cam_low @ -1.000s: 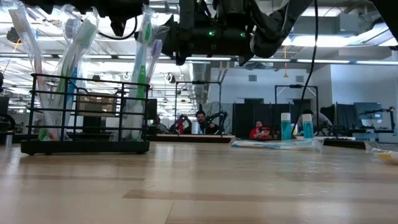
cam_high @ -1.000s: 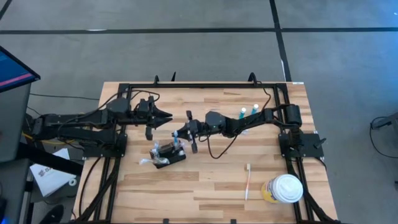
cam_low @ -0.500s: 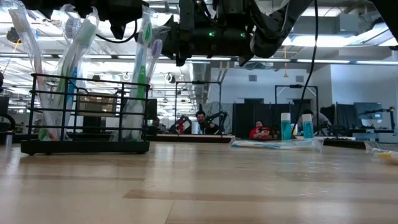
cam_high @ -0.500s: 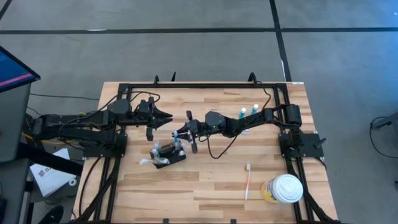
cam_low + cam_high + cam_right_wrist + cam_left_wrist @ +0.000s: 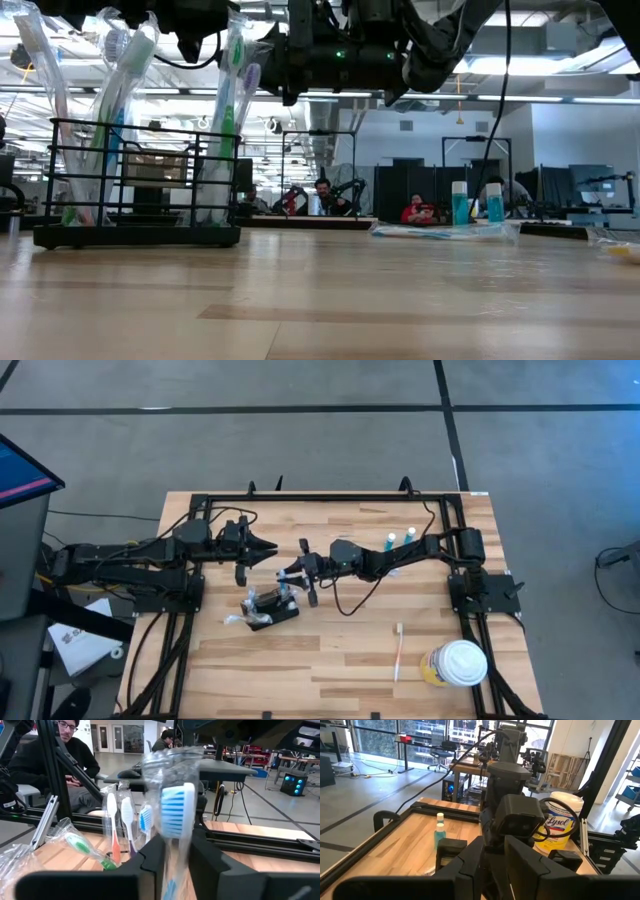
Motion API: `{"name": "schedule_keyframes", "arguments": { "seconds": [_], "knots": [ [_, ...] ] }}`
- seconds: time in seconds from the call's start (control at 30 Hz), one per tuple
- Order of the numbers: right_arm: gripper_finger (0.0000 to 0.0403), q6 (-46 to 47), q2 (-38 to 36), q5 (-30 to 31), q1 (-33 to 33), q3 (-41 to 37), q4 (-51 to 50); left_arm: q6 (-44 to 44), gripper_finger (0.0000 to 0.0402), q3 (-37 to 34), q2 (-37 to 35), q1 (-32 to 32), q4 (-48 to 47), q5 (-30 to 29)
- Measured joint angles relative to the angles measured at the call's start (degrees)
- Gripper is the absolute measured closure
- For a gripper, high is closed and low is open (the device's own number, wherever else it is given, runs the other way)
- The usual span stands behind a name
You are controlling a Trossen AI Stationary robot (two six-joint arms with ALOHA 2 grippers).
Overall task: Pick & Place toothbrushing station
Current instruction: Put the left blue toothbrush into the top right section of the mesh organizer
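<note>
Wood table centre: right gripper [image 5: 293, 576] sits over holder [image 5: 270, 607], fingers now parting around a wrapped toothbrush [image 5: 176, 815]. Release looks underway. Left gripper [image 5: 262, 547] waits upper left; grip state unclear.

One camera looks straight down on the whole tabletop [image 5: 330, 650]. Another sits at tabletop level, facing the room, close to the black holder [image 5: 140, 185] seen in both. Each wrist camera looks forward past its own claw.
</note>
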Motion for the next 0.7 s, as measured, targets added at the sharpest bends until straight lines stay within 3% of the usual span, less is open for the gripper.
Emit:
{"name": "schedule_keyframes", "arguments": {
  "seconds": [0.37, 0.7],
  "knots": [
    [0.0235, -3.6, 0.0, 0.1, 1.8, 0.0, 0.0, 0.0, 0.033, 0.0, 0.0, 0.0, 0.0, 0.0],
    [0.0214, -3.9, -0.1, 0.1, 1.9, 2.2, -0.1, 0.0, 0.033, 0.0, 0.0, 0.0, 0.0, 0.0]
  ]
}}
